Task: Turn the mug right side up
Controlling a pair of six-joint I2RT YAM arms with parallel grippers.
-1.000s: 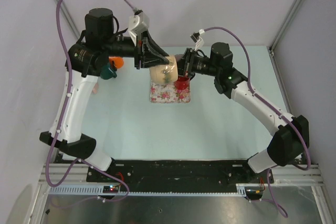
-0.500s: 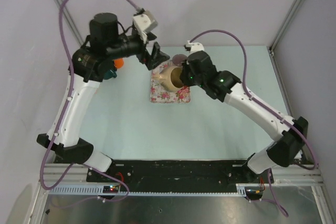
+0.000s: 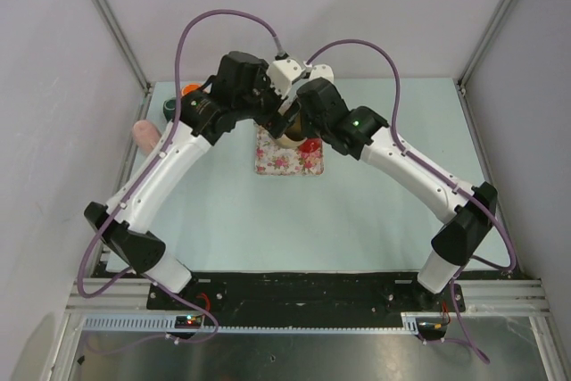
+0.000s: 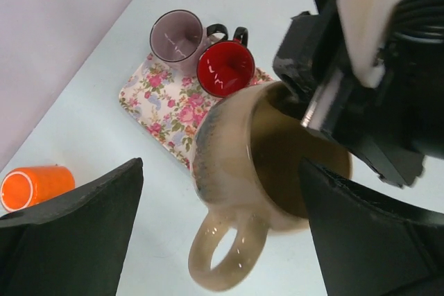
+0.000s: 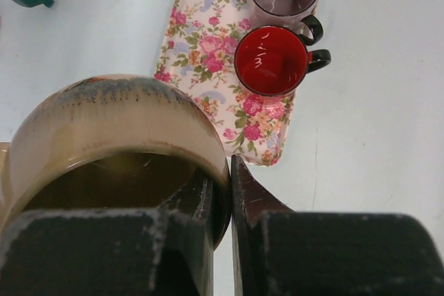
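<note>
Top view: both arms meet over the floral mat [image 3: 277, 165] at the far side of the desk [image 3: 357, 211], w/ the beige mug [image 3: 290, 134] just visible between the wrists, next to a red mug [image 3: 310, 144]. Grip details are too crowded to read here. Left wrist view: we see the beige mug's mouth facing up toward the camera, handle toward us, and it looks raised above the mat rather than resting on it. The left end effector [image 4: 220, 171] is spread wide, its dark fingers [image 4: 83, 227] either side of the mug and apart from it, so it holds nothing. The other arm's fingers clamp the mug's far rim. Also in view: a purple mug [image 4: 179, 36] and the red one, both upright at the mat's edge, and an orange cup [image 4: 35, 186] standing upright. Right wrist view: the right end effector [image 5: 220, 192] is nearly closed, pinching the mug wall at the rim, one finger inside and one outside. We judge the flip itself approx. done; next the left gripper closes on the mug and the right one lets go.
</note>
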